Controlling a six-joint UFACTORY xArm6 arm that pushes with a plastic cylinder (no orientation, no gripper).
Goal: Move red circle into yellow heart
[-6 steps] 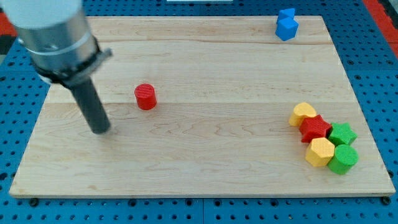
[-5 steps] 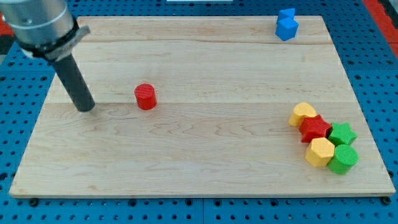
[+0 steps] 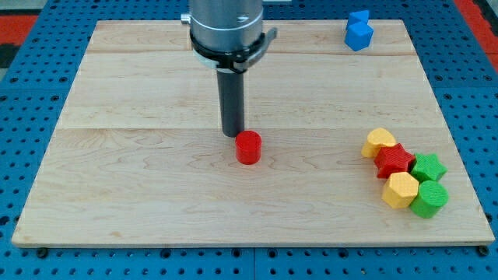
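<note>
The red circle (image 3: 248, 147) is a small red cylinder near the middle of the wooden board (image 3: 140, 202). My tip (image 3: 233, 134) stands just above and left of it, touching or nearly touching its upper left side. The yellow heart (image 3: 379, 142) lies at the view's right, at the upper left of a tight cluster of blocks, well apart from the red circle.
The cluster holds a red star (image 3: 395, 160), a green star (image 3: 428, 167), a yellow hexagon (image 3: 401, 190) and a green round block (image 3: 429, 198). A blue block (image 3: 358, 30) stands at the board's top right.
My tip has swung from the board's left to the middle. The red circle has moved right and a little down, from left of centre to near the middle.
</note>
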